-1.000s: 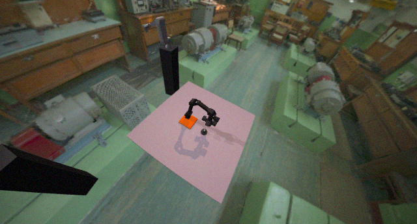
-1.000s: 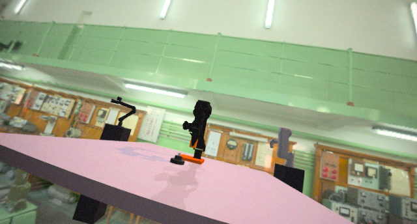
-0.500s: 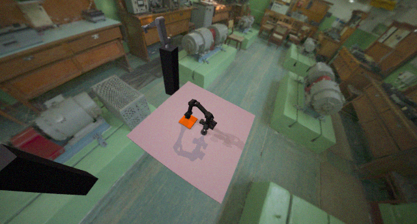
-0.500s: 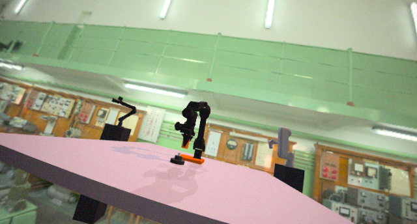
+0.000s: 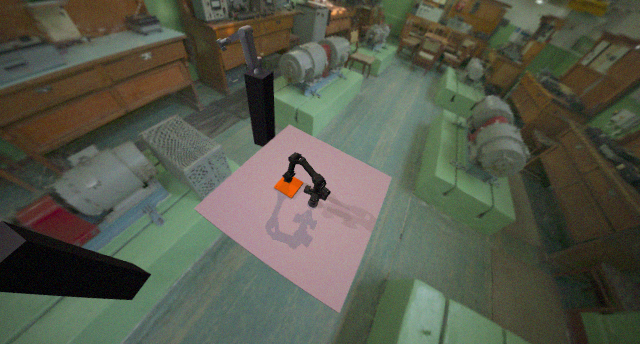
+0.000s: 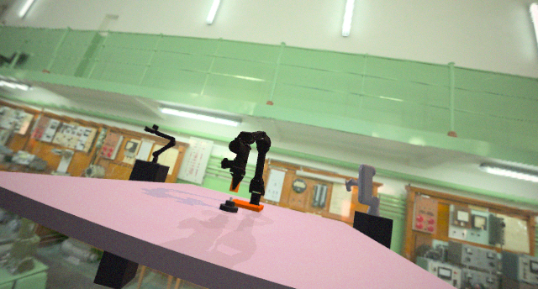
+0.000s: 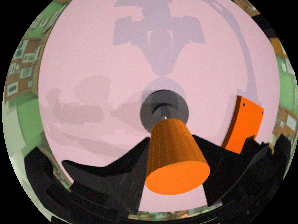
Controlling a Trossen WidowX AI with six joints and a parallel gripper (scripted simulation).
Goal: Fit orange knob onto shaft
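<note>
The orange knob (image 6: 235,191) (image 7: 177,175) is held between the black fingers of my gripper (image 7: 170,140), which is shut on it. In the wrist view the knob's wide flat end faces the camera and its narrower end points toward the pedestal. The dark round pedestal (image 5: 313,203) (image 6: 229,207) (image 7: 149,111) stands on the pink table top. In the exterior view the knob hangs a little above the silver shaft (image 6: 230,199), with a gap between. In the wrist view the knob covers most of the shaft. The knob's hole and the alignment of the flat sides are hidden.
An orange base plate (image 5: 291,191) (image 6: 248,206) (image 7: 249,117) lies beside the pedestal under the arm's base. The pink table top (image 5: 320,279) (image 6: 315,247) carries the arm's shadows. Other arms stand on black columns (image 5: 261,109) (image 6: 373,228) beyond the table.
</note>
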